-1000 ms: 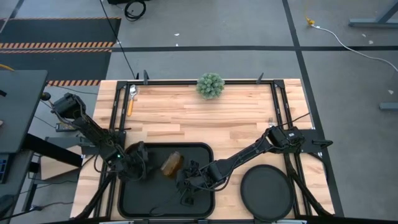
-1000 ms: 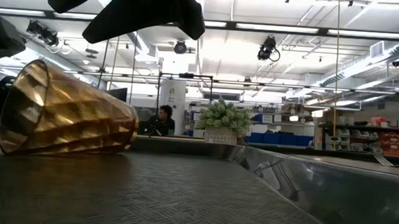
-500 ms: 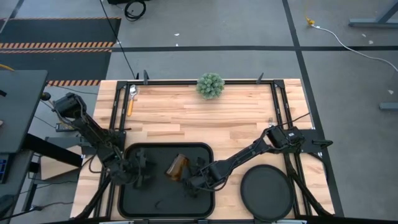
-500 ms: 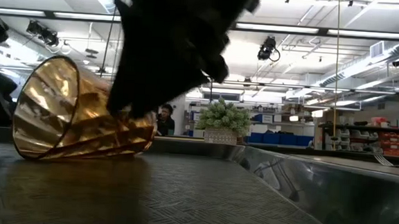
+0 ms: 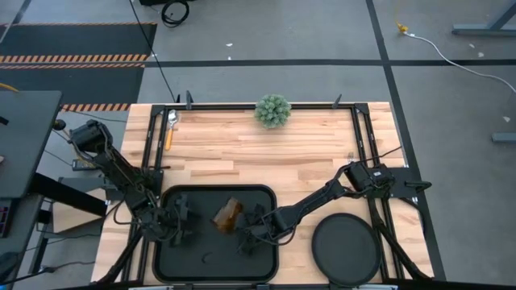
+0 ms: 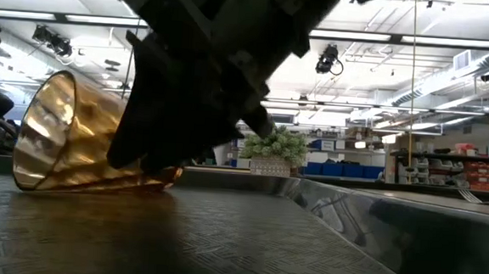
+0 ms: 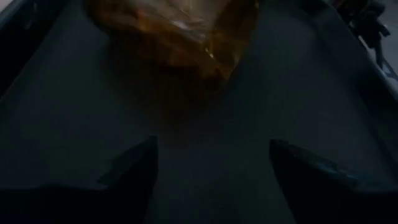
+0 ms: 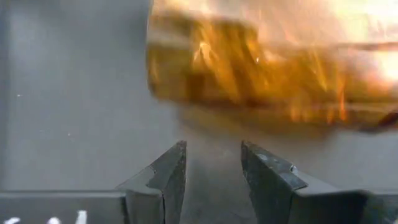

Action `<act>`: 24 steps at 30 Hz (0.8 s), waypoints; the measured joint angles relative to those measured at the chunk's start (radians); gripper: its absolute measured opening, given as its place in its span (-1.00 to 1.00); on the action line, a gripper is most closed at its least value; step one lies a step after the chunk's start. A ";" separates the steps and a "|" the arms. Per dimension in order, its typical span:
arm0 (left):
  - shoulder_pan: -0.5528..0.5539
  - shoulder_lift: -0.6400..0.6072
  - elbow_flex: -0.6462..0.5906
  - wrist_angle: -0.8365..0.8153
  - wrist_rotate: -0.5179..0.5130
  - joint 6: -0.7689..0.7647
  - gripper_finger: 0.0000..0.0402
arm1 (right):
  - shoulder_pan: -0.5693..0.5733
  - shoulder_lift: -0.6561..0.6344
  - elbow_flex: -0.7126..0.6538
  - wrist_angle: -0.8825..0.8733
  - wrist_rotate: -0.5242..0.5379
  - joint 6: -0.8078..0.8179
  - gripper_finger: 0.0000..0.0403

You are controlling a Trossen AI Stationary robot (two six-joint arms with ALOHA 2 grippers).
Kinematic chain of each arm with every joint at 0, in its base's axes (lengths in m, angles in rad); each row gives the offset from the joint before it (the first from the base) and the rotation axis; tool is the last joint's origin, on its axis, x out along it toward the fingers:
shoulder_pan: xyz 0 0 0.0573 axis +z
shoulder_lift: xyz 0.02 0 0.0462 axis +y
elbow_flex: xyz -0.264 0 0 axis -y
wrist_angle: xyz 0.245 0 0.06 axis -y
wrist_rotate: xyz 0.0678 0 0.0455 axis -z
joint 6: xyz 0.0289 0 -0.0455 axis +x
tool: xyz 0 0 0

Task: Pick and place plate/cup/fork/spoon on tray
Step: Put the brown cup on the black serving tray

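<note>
Cup (image 5: 227, 214) on its side on tray (image 5: 266, 250), between both parted, empty jaws

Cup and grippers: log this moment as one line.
cup: on its side in tray | right gripper: open beside cup, empty | left gripper: open, empty | plate: on table, outside tray

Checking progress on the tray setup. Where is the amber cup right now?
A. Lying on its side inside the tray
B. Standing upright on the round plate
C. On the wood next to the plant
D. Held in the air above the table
A: the cup lies tipped over on the tray floor, with both end effectors close by.
</note>
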 joint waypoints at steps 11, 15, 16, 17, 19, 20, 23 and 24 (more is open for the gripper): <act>-0.013 0.000 0.000 -0.032 -0.112 0.005 0.54 | -0.006 -0.001 -0.044 0.074 -0.011 -0.032 -0.22; 0.011 0.000 0.000 -0.096 -0.173 -0.028 0.54 | -0.006 -0.001 -0.043 0.090 -0.017 -0.037 -0.22; 0.018 0.000 0.000 -0.114 -0.175 -0.045 0.54 | -0.006 -0.001 -0.043 0.085 -0.017 -0.037 -0.22; 0.022 0.000 0.000 -0.132 -0.176 -0.061 0.54 | -0.006 -0.001 -0.044 0.084 -0.019 -0.037 -0.22; 0.027 0.001 0.000 -0.163 -0.177 -0.096 0.54 | -0.006 -0.001 -0.043 0.087 -0.029 -0.040 -0.22; 0.027 0.001 0.000 -0.179 -0.177 -0.109 0.54 | -0.006 -0.001 -0.043 0.087 -0.035 -0.042 -0.22; 0.027 0.001 0.000 -0.214 -0.194 -0.131 0.54 | -0.006 -0.001 -0.043 0.079 -0.037 -0.044 -0.22; 0.027 0.001 0.000 -0.219 -0.211 -0.131 0.54 | -0.006 -0.001 -0.043 0.075 -0.037 -0.044 -0.22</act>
